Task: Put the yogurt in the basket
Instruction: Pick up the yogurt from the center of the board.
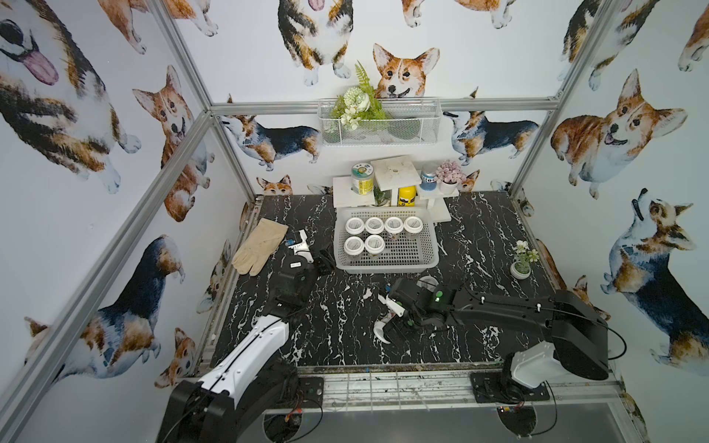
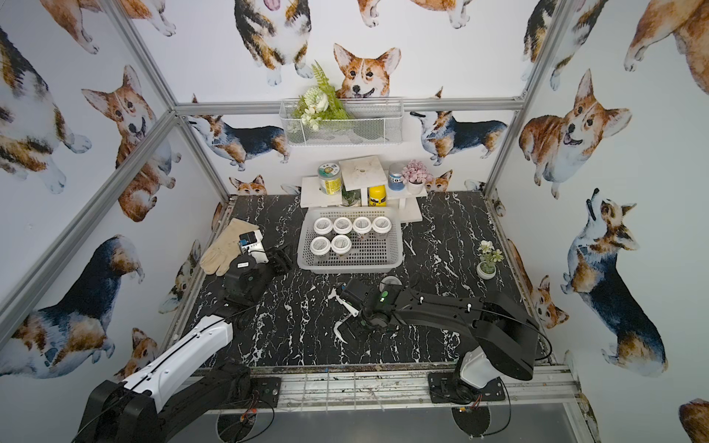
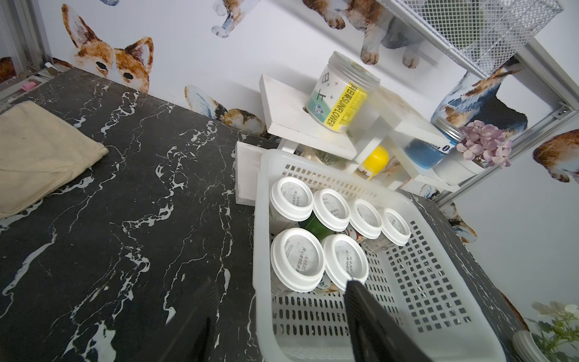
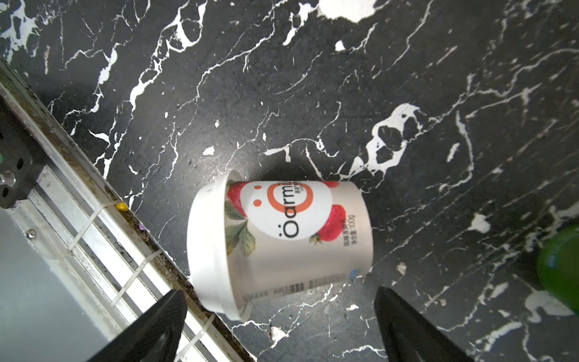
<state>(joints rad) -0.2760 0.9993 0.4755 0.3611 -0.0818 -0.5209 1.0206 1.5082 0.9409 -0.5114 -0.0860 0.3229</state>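
Right hand (image 4: 279, 290), spread wide, faces yogurt (image 4: 282, 244) labelled "Öarm".

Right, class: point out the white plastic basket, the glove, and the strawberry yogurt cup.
basket (image 1: 387, 268): in a top view, on its front rim.
glove (image 1: 261, 245): in a top view, on the palm.
strawberry yogurt cup (image 4: 291, 216): right wrist view, on its printed side.

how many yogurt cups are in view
8 cups. Six stand in the basket: four in the back row, two in front. One stands on the table between basket and right arm. One lies sideways below the right gripper. Others may be hidden.
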